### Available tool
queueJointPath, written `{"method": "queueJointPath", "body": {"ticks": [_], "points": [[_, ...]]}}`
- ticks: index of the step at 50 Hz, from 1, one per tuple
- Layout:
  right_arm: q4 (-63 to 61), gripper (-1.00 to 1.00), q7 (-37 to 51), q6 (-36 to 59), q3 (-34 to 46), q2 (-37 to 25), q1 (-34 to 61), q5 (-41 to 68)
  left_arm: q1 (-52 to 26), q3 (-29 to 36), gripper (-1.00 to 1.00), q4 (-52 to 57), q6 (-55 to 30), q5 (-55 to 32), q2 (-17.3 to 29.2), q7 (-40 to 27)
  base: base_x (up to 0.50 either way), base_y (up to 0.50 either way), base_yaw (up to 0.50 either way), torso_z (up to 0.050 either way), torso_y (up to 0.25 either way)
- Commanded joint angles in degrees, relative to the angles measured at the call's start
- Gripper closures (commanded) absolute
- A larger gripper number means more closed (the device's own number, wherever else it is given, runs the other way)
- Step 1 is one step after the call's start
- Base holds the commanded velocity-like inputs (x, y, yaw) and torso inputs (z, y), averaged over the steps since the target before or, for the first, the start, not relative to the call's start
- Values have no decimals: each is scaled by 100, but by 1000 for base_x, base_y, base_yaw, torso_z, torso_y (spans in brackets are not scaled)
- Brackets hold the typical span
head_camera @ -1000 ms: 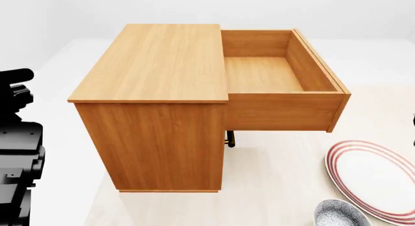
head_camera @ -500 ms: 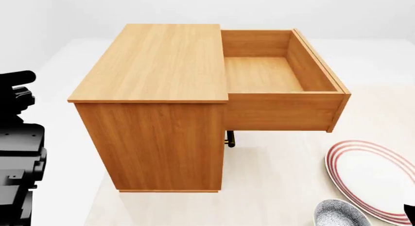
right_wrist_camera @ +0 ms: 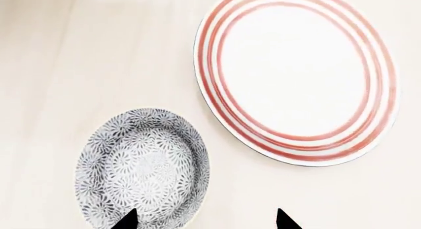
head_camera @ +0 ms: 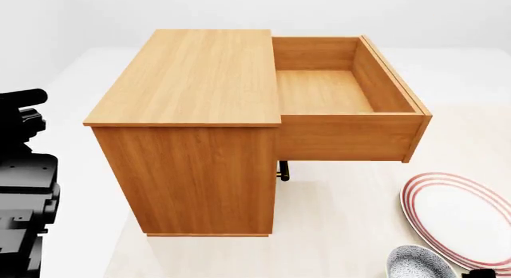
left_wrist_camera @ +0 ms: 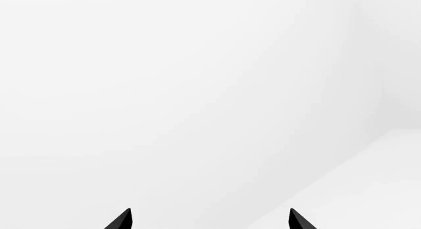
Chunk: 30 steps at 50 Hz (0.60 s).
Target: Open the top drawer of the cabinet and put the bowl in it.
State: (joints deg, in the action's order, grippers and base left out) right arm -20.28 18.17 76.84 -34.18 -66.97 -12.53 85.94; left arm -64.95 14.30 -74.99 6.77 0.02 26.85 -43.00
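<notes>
The orange-brown cabinet [head_camera: 188,116] stands in the middle of the head view. Its top drawer [head_camera: 339,92] is pulled out to the right and is empty. The blue-grey speckled bowl [head_camera: 419,263] sits on the floor at the lower right of the head view; the right wrist view shows it from above [right_wrist_camera: 141,167]. My right gripper [right_wrist_camera: 204,220] is open and empty above the bowl's rim, one fingertip [right_wrist_camera: 128,220] over the bowl. Only a dark bit of the right arm [head_camera: 483,272] shows in the head view. My left gripper [left_wrist_camera: 209,220] is open and empty, facing a blank white wall.
A white plate with red rings [head_camera: 463,221] lies on the floor right beside the bowl, also in the right wrist view [right_wrist_camera: 296,79]. A lower drawer's handle [head_camera: 283,170] shows under the open drawer. The left arm [head_camera: 20,182] is at the left edge.
The right arm has come into the head view's lower right corner by the bowl. The left arm has shifted slightly lower and rightward. The cabinet, bowl and plate have not moved.
</notes>
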Motion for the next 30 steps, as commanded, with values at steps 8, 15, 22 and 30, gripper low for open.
{"method": "queueJointPath", "body": {"ticks": [8, 15, 22, 30], "points": [[797, -100, 219, -674, 1843, 97, 1381, -29, 0, 14, -100, 0, -18, 1, -6, -11, 0, 0, 0, 0, 0], [868, -100, 80, -710, 1923, 126, 1289, -161, -14, 19, -100, 0, -19, 0, -7, -10, 0, 0, 0, 0, 0], [978, -100, -70, -790, 2069, 174, 1223, -384, -1, 4, -100, 0, -19, -7, -8, 0, 0, 0, 0, 0, 0], [1151, -100, -147, -847, 2250, 221, 1314, -548, -8, -27, -100, 0, -17, -10, 8, 12, 0, 0, 0, 0, 0]]}}
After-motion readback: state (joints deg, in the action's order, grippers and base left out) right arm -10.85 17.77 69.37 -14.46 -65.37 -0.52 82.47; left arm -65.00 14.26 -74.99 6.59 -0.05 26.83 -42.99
